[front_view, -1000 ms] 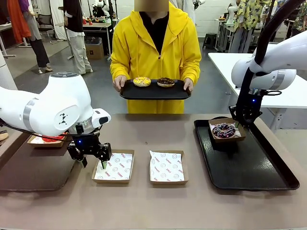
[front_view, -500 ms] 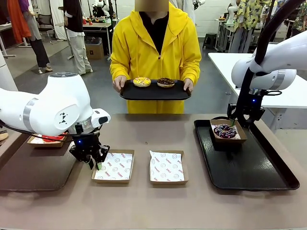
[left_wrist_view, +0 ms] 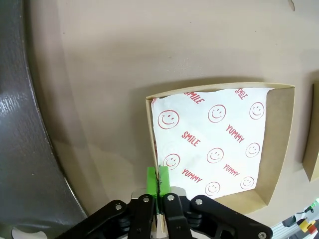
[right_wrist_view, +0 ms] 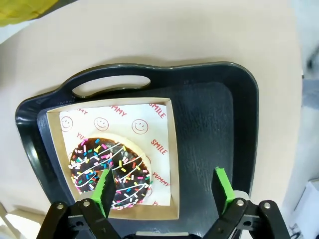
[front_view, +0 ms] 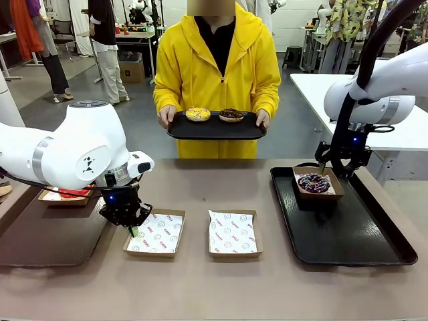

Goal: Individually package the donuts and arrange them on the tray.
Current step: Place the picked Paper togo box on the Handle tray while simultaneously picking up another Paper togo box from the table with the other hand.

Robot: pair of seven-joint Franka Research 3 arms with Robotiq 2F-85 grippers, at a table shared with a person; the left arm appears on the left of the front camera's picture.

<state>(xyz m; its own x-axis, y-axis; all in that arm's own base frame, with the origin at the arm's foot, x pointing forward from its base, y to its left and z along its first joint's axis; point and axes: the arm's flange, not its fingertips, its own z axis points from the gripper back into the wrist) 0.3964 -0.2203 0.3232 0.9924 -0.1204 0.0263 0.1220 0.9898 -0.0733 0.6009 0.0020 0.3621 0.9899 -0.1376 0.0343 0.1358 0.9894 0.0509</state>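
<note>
left gripper clamped flat on the side wall of the empty box. The wall runs straight through the pinch, with the box body all on the side toward the other arm. right gripper is wide open and holds nothing; the dark donut sits boxed directly under it, slightly off-centre. The unboxed yellow donut and chocolate donut lie far beyond both, on the person's tray. Right looks nearer.

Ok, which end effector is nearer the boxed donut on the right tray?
Right. The right end effector hangs open just above the donut; the left end effector is far across the table, shut on the rim of an empty box.
</note>
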